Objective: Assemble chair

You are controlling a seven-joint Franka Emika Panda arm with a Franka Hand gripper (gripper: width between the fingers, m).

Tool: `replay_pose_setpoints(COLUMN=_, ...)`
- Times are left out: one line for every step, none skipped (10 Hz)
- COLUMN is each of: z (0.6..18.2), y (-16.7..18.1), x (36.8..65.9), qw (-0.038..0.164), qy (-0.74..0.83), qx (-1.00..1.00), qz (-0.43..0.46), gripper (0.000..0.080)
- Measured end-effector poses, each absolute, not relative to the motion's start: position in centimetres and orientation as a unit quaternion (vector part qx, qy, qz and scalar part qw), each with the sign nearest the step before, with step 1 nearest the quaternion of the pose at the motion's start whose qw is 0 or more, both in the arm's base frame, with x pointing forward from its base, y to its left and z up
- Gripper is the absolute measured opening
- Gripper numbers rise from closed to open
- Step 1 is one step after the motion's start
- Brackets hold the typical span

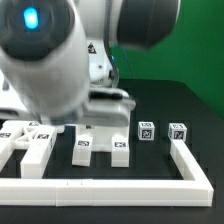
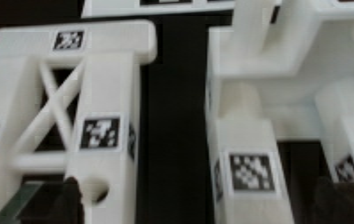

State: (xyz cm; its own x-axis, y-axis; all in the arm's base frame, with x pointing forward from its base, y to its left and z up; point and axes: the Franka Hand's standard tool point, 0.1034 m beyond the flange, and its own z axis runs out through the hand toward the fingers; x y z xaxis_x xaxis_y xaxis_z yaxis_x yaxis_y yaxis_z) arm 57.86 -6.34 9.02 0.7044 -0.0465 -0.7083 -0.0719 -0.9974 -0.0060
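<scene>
The chair's loose white parts lie on the black table. In the wrist view the X-braced panel (image 2: 64,100) lies beside a blocky tagged part (image 2: 272,110), with a dark gap between them. A flat tagged slab (image 2: 156,6) lies beyond them. My gripper (image 2: 195,206) hovers close above these parts; one dark finger (image 2: 46,204) shows beside the panel's end, and the jaws stand wide apart, holding nothing. In the exterior view the arm hides the gripper. Parts (image 1: 100,142) lie under it, and two short square posts (image 1: 146,130) (image 1: 177,130) stand to the exterior view's right.
The long white L-shaped rail (image 1: 110,186) runs along the front and up the exterior view's right side. More white parts (image 1: 35,150) lie at the exterior view's left. The big robot arm (image 1: 45,50) blocks much of that view.
</scene>
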Motion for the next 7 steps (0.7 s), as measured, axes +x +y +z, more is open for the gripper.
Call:
replay_pose_setpoints(z=10.1, y=-7.4, x=59.1, qw=0.023, qy=0.013, qx=-0.944, qz=0.329, gripper=0.0649)
replay_pose_setpoints(z=10.9, y=-8.6, x=58.8, qw=0.029, qy=0.004, qx=-0.958, qz=0.284, gripper=0.0649)
replay_pose_setpoints(z=10.6, y=-10.0, x=57.7, qw=0.032, qy=0.007, qx=-0.966, qz=0.256, gripper=0.0649)
replay_pose_setpoints(z=9.8, y=-11.3, x=57.0, qw=0.033, qy=0.007, qx=-0.973, qz=0.23, gripper=0.0649)
replay_pose_setpoints(z=8.8, y=-12.2, x=56.9, qw=0.033, qy=0.008, qx=-0.983, qz=0.181, gripper=0.0649)
replay_pose_setpoints(z=7.7, y=-12.2, x=55.9, qw=0.035, qy=0.021, qx=-0.986, qz=0.159, gripper=0.0649)
replay_pose_setpoints(z=6.6, y=-12.2, x=56.0, qw=0.036, qy=0.034, qx=-0.992, qz=0.12, gripper=0.0649)
